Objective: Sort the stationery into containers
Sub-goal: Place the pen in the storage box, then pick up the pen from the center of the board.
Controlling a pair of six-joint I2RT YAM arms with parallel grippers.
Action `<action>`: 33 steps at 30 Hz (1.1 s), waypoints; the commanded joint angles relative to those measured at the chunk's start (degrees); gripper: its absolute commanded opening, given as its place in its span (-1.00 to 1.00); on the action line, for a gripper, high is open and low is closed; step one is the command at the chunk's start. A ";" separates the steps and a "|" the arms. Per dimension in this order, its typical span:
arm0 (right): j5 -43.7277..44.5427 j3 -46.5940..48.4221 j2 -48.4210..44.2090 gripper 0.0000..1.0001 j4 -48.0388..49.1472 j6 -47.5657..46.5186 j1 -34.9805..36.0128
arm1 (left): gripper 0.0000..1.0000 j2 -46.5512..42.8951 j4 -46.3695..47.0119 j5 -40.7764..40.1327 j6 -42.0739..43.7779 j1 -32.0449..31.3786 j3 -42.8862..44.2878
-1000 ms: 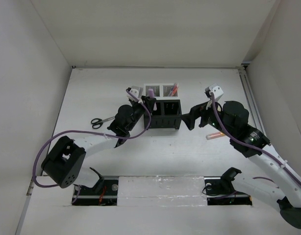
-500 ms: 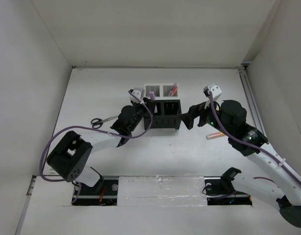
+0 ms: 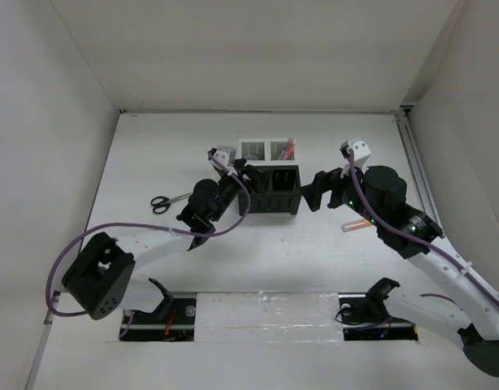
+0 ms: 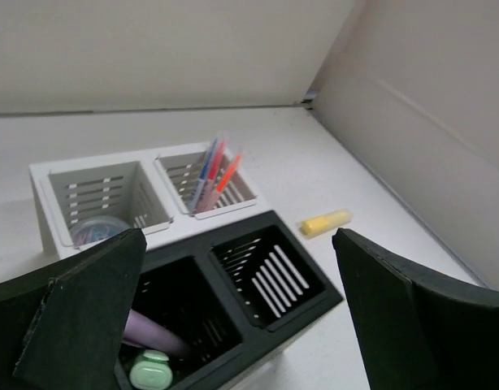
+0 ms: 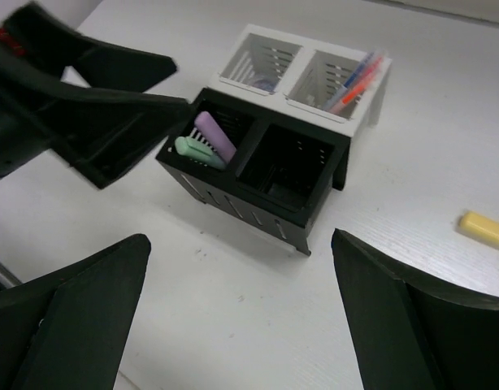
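Lilac marker (image 4: pixel 152 331) lies in black bin (image 4: pixel 180 292); left hand (image 4: pixel 240 244) spread open above, right hand (image 5: pixel 240 240) likewise open, empty. Next, probably: yellow marker (image 5: pixel 483 230) off tabletop (image 5: pixel 233 313).

- Near two bins (image 5: pixel 249 213): black, walls cut with slot stripes.
- Far two bins (image 4: pixel 152 158): white, same slotted pattern.
- Pens (image 4: pixel 213 175) in far right white bin: red-orange, blue, pink.
- Markers in near left black bin: one lilac (image 5: pixel 214 136), one mint green (image 5: pixel 199 152).
- Round piece (image 4: pixel 99 231) in far left white bin: greyish-lilac.
- Loose marker (image 4: pixel 326 222) right of bins: yellow.
- Scissors (image 3: pixel 162 203) at left: black handles, silvery blades.
- Table (image 3: pixel 274 252): plain white.
- Left arm cable (image 3: pixel 79 252): purple.
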 commanded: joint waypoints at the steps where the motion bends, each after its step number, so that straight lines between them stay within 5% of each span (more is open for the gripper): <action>1: 8.57 0.85 0.77 0.99 -1.98 4.91 -0.69 | 1.00 -4.82 -0.32 -1.86 1.07 -1.78 0.48; 5: 22.82 2.34 1.92 0.99 -9.71 15.19 -1.83 | 1.00 -10.35 -10.41 -3.96 -2.88 -1.79 5.47; 10: 37.43 2.71 4.47 0.99 -24.48 36.26 -3.85 | 1.00 -14.58 -34.49 -13.26 -10.61 -1.79 12.43; 16: 30.60 -3.08 4.99 0.99 -23.27 37.71 -15.79 | 1.00 -18.36 -57.95 -19.00 -19.94 -1.79 19.02; 20: 25.85 -5.90 3.77 0.99 -19.76 35.61 -24.49 | 1.00 -20.21 -64.56 -17.69 -20.47 -1.79 21.22; 26: 19.26 -10.73 4.81 0.96 -15.71 34.46 -36.09 | 1.00 -22.94 -65.28 -12.85 -19.94 -1.79 21.23; 33: 15.30 -15.83 8.25 0.88 -9.83 33.84 -41.39 | 1.00 -21.45 -63.97 -10.57 -18.80 -1.79 20.17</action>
